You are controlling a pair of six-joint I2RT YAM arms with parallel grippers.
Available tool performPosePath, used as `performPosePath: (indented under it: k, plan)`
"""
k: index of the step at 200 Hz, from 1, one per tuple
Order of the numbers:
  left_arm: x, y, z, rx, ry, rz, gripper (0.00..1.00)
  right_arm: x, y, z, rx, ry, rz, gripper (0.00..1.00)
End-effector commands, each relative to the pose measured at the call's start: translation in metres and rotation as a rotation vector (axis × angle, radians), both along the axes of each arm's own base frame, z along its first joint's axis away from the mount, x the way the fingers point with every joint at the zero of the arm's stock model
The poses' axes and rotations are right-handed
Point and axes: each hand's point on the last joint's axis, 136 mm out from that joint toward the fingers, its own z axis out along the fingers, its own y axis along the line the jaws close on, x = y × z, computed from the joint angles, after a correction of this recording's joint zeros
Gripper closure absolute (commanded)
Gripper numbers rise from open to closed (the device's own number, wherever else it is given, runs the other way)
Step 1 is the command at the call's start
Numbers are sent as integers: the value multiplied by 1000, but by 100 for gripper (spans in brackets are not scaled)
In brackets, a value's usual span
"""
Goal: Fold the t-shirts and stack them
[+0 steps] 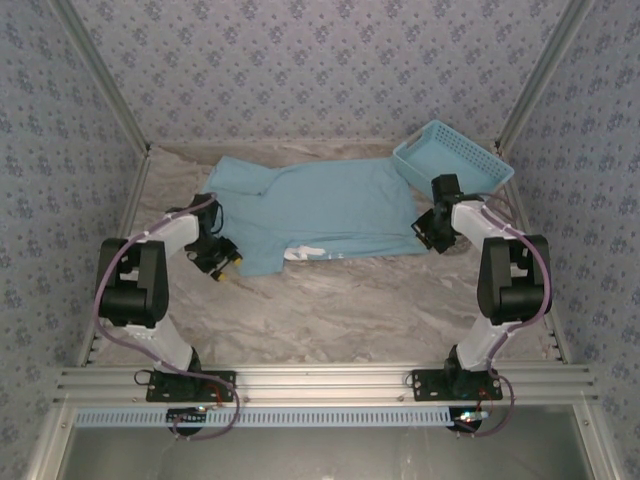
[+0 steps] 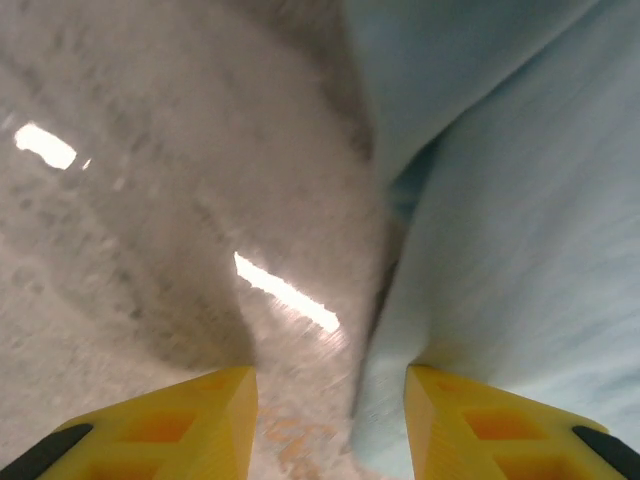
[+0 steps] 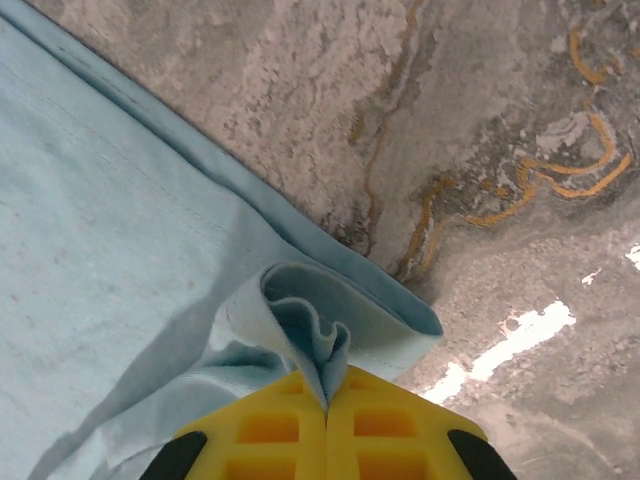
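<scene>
- the blue t-shirt (image 1: pixel 320 205) lies on the far half of the table (image 1: pixel 330 310), between the two arms. it is spread out and mostly flat, and one sleeve sticks out at the far left.
- we see no neat fold in it yet, so we think the folding is only at its start.
- a small bit of white shows at the near edge of the shirt. we cannot tell what it is.
- the right gripper (image 3: pixel 328 390) is at the near right corner of the shirt. its two yellow fingers (image 3: pixel 270 430) are pressed together and pinch a little bunch of the cloth edge. that corner curls up off the table.
- the left gripper (image 2: pixel 328 378) is at the near left corner of the shirt. its fingers are apart with a gap between them, and they hold nothing. the shirt edge lies by one finger and bare table is by the other.
- so one corner is held and the other is not. we think the left side needs to grab its corner before both arms can lift the shirt and fold it over.
- the blue basket (image 1: pixel 455 160) sits at the far right. it is touching the shirt or just beside it, and we cannot tell which.
- we see one shirt and no pile, so all the stacking is left to do.
</scene>
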Motion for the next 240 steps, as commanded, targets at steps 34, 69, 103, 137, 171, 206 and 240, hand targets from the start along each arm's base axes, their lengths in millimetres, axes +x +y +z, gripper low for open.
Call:
performPosePath:
  k: [34,69,103,137,171,206,240]
  plan:
    - [22,-10,11,-13,-138,39,59,-17,2,7,10,4,22,100]
    - [7,-12,-9,-9,-21,6,74,-18,2,7,11,3,23,100]
    - [8,-7,0,22,-50,7,100,-17,2,10,12,-7,22,100]
    - [11,10,47,109,-137,21,100,-5,5,30,-16,-75,68,100]
    - [30,32,139,207,-376,101,100,28,32,99,4,-317,180,100]
    - [48,58,258,269,-700,246,100,59,57,207,-12,-605,305,100]
    - [34,81,381,284,-1051,363,100,58,68,319,1,-897,362,100]
